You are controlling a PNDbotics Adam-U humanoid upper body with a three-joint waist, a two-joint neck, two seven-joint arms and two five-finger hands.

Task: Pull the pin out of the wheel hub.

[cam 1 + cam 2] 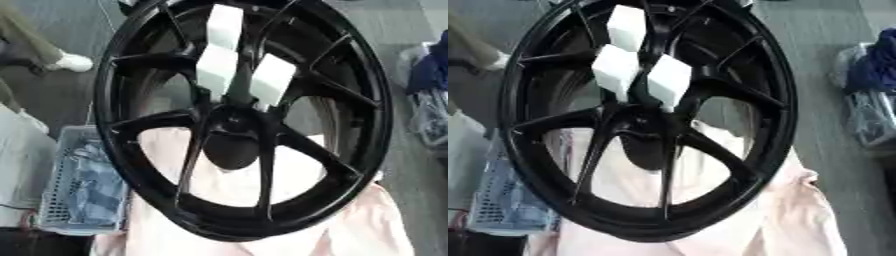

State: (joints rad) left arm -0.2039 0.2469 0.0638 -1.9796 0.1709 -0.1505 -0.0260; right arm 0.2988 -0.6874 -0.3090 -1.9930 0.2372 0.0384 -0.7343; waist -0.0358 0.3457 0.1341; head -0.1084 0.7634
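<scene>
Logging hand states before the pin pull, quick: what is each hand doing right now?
Left hand: not in view.
Right hand: not in view.
The black spoked wheel shows.

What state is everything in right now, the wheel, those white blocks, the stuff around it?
Wheel: black, standing tilted, resting on the cloth.
White blocks: three, sticking out of the wheel above its centre.
Centre hub: dark; no pin can be made out.
Pink cloth: spread under the wheel, wrinkled.
Basket: on the left, holding blue fabric.
Robot's hands: not in view.

One black wheel (245,210), three white blocks (217,67), one basket (66,200).
</scene>
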